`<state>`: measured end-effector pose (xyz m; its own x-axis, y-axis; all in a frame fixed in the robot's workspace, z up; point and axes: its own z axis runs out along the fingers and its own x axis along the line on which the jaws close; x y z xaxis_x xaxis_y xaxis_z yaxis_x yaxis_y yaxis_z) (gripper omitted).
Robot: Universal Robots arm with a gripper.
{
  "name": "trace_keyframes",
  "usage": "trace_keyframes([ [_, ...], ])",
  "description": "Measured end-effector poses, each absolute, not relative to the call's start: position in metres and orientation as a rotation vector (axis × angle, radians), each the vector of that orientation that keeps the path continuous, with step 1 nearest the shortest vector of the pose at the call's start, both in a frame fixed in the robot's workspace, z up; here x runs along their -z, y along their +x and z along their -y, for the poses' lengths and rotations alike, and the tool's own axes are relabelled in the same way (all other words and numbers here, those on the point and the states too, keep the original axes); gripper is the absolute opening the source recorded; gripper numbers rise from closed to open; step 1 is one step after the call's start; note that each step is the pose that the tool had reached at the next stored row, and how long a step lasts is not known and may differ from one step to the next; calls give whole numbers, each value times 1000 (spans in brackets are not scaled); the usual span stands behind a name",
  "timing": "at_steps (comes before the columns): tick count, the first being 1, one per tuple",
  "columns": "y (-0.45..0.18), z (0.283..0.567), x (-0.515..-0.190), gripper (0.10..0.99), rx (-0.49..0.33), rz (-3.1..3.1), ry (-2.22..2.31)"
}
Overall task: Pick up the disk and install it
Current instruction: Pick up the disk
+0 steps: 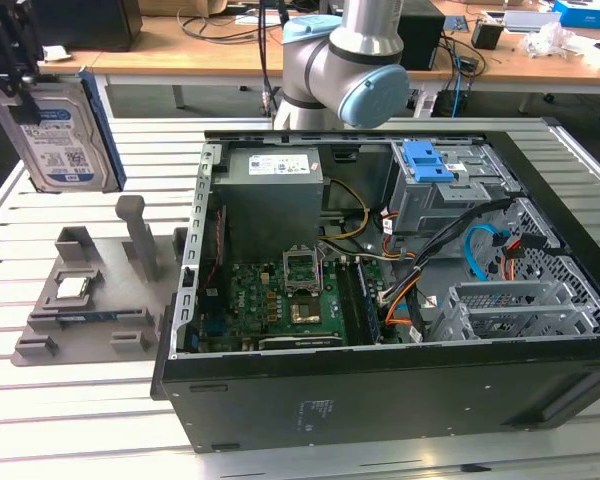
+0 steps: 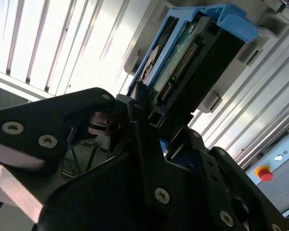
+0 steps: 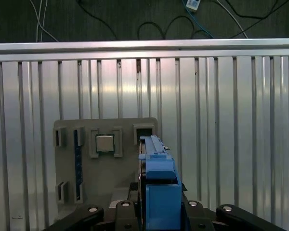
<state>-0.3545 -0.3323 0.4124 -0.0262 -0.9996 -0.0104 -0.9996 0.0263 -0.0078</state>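
The gripper (image 1: pixel 18 85) clamps the disk (image 1: pixel 65 135) high above the grey fixture (image 1: pixel 90 290); held near one end, it could slip and drop if the grip loosens.

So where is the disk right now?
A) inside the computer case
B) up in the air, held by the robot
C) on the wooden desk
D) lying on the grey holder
B: the fingers clamp the disk, which hangs above the grey holder, outside the open computer case.
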Motion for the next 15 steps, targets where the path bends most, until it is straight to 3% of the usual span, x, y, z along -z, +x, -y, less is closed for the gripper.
trace_keyframes([
  [15,-355,331,-443,365,-3,-2241,-2183],
])
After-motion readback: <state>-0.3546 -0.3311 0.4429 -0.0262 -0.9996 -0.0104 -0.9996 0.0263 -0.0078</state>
